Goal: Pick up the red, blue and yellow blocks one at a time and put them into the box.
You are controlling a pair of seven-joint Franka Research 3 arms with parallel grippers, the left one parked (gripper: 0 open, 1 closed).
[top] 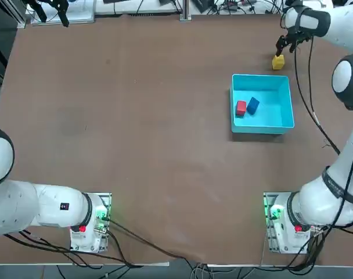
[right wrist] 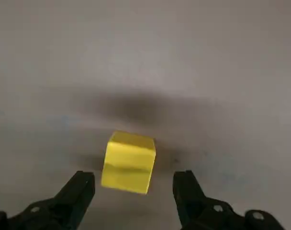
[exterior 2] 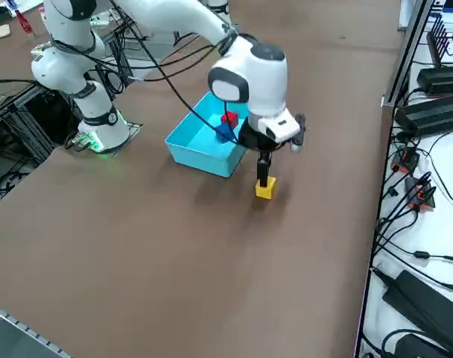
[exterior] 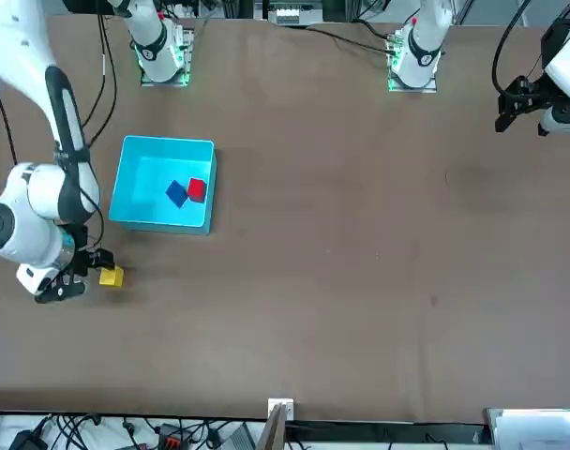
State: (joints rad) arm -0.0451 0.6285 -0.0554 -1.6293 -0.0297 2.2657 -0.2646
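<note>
The tool (right wrist: 134, 184) is hanging with its fingers spread, holding nothing, over the yellow block (right wrist: 128, 162), which is sitting on the counter (top: 153, 145). Its pickup is seemingly starting, needing lowering, then closing. Beyond, the box (exterior 2: 204, 162) is holding red (exterior 2: 229, 118) and blue (exterior 2: 225, 132).

The block (right wrist: 128, 165) is plain yellow, the tray (top: 275, 107) cyan.
</note>
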